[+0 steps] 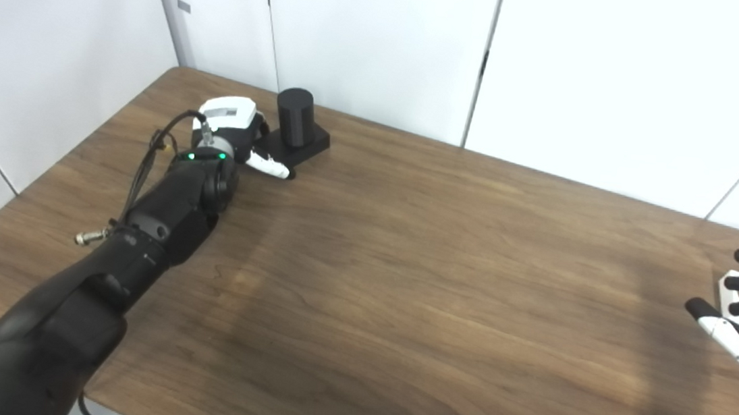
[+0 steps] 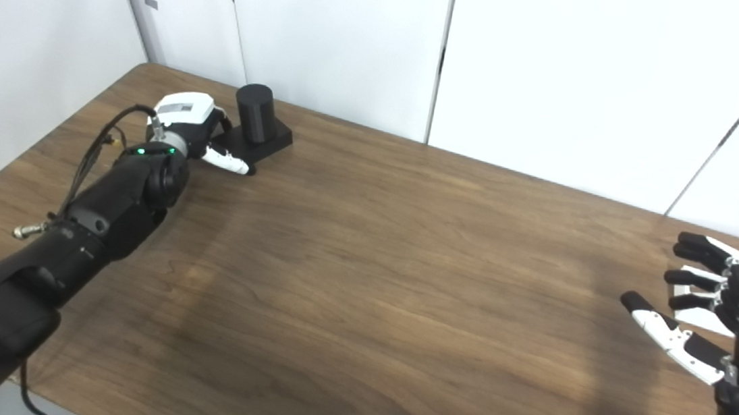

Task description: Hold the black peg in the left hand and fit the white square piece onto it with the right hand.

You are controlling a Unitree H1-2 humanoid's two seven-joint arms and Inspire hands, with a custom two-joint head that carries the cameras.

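1. Two hands work apart: left hand (image 2: 197, 130) at the far-left bench (image 2: 362, 288) corner touches the peg (image 2: 257, 119) base; grip unclear.
2. Right hand (image 2: 718, 316), fingers (image 2: 697, 256) spread, hovers over the white piece (image 2: 704, 320).

Black arms, green lights, black-and-white left robot hand (image 1: 234, 130).

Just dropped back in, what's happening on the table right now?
The left robot hand is at the far left corner of the table, against the square base of the black peg, which stands upright; whether it has a firm hold is unclear. The right robot hand is open at the right edge, fingers spread over the white square piece, which lies flat. The piece is not yet lifted.
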